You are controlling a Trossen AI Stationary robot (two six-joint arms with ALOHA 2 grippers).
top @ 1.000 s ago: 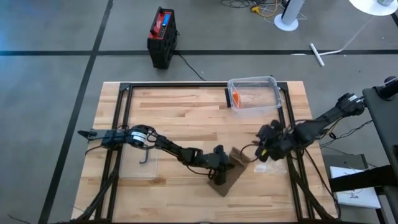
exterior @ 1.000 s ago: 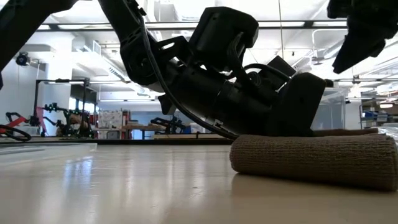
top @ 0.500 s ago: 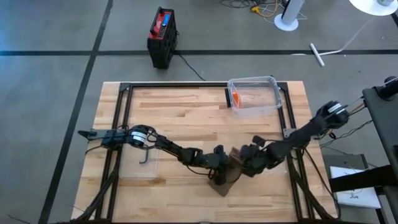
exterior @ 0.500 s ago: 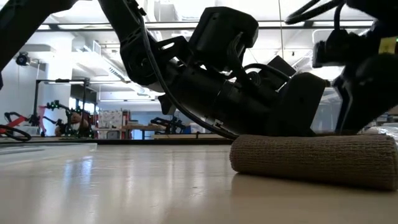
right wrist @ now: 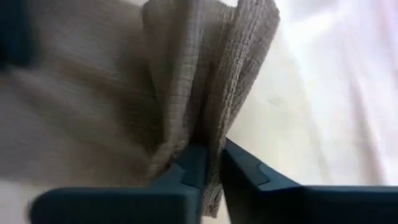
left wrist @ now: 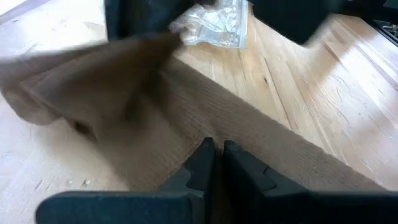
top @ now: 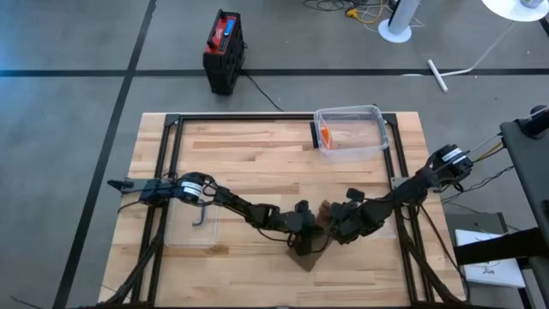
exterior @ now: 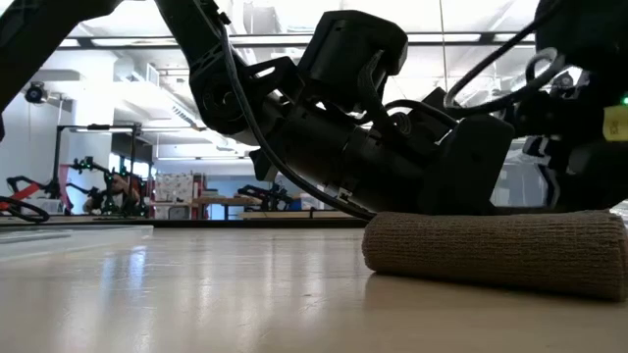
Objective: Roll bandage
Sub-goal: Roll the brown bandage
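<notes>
Bandage (top: 310, 245), a brown woven strip, lies on the wooden worktop (top: 249, 163) near its front edge, a little right of the middle, between the two arms. From the low view its rolled part (exterior: 496, 252) rests flat on the surface as a thick ribbed cylinder, with dark arm housings pressed close behind it.

Left claw (top: 302, 233) reaches in from the left side of the worktop and sits low over the near end of the cloth. In the left wrist view its two dark fingers (left wrist: 202, 165) stand almost together, with only a thin slit between them, their tips down on the flat stretch of bandage; whether a fold is pinched there I cannot tell. A small clear plastic bag (left wrist: 214, 25) lies on the wood beyond the cloth.

Right claw (top: 336, 225) comes in from the right and meets the far end of the strip, just beside the left claw. In the right wrist view its fingers (right wrist: 196, 165) are narrow and clamped on a raised, gathered fold of the bandage (right wrist: 205, 81), which stands up between them.

Farther back on the worktop sits a clear plastic bin (top: 350, 130) with something orange inside. A clear flat tray (top: 193, 225) lies near the left arm's base. On the floor behind the worktop stands a red and black case (top: 224, 50).
</notes>
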